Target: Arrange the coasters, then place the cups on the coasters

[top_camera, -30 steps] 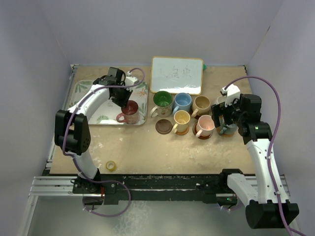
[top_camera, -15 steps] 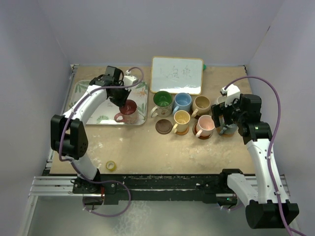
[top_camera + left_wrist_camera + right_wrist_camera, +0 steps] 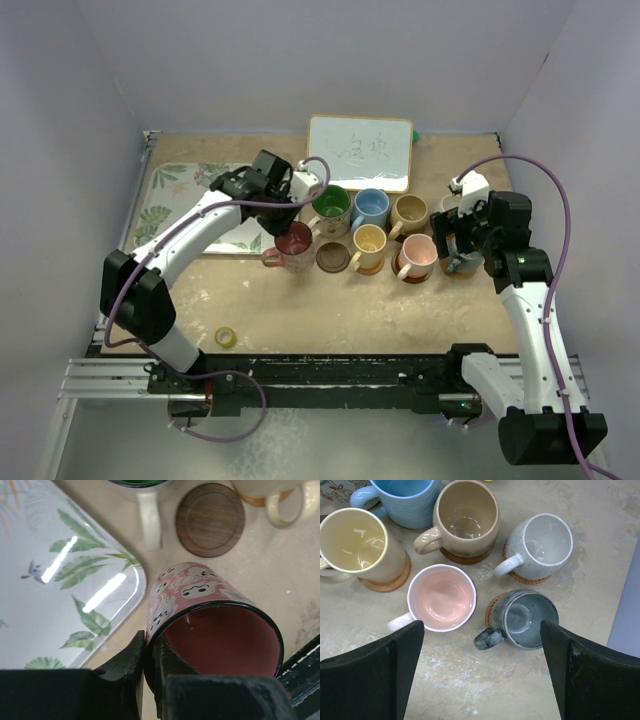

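My left gripper (image 3: 291,231) (image 3: 150,666) is shut on the rim of the red cup (image 3: 296,244) (image 3: 199,594), one finger inside and one outside. The cup is off the tray, just left of a bare dark wooden coaster (image 3: 332,257) (image 3: 210,520). Close by stand the green-lined cup (image 3: 330,205) and the yellow cup (image 3: 368,241) (image 3: 355,542). The blue cup (image 3: 405,497), tan cup (image 3: 466,516), pink cup (image 3: 441,598), white cup (image 3: 542,545) and grey cup (image 3: 529,620) sit on coasters. My right gripper (image 3: 460,246) (image 3: 480,675) hangs open above the pink and grey cups.
The leaf-patterned tray (image 3: 175,200) (image 3: 50,580) lies at the back left with nothing on it. A whiteboard (image 3: 360,152) lies behind the cups. A small yellow tape roll (image 3: 226,337) sits near the front left edge.
My left arm has carried the red cup off the tray and rightward to the spot beside the dark coaster. The right arm has not moved.
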`<state>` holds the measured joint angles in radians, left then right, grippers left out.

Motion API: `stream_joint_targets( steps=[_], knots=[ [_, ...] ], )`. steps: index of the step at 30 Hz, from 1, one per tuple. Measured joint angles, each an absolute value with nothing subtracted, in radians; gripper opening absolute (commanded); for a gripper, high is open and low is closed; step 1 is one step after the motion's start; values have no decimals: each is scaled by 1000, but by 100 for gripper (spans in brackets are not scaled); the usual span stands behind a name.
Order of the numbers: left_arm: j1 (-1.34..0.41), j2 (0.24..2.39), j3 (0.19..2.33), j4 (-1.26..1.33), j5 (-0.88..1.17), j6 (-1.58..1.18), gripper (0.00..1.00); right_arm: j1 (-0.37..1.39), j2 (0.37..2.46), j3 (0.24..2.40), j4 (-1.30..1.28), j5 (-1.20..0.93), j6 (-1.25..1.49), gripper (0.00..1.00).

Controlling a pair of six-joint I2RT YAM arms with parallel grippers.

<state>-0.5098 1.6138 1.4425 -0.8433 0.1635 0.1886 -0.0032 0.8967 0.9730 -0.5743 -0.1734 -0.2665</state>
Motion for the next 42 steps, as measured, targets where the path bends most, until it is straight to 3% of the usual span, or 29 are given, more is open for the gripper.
stream_joint_targets(
  steps=[21, 42],
  knots=[
    [-746, 1798, 1501, -749, 74, 52, 3, -14, 910, 962, -572, -170, -271, 100],
    [-759, 1892, 1607, -730, 17, 47, 3, -14, 910, 962, -572, -170, -272, 100]
  ],
)
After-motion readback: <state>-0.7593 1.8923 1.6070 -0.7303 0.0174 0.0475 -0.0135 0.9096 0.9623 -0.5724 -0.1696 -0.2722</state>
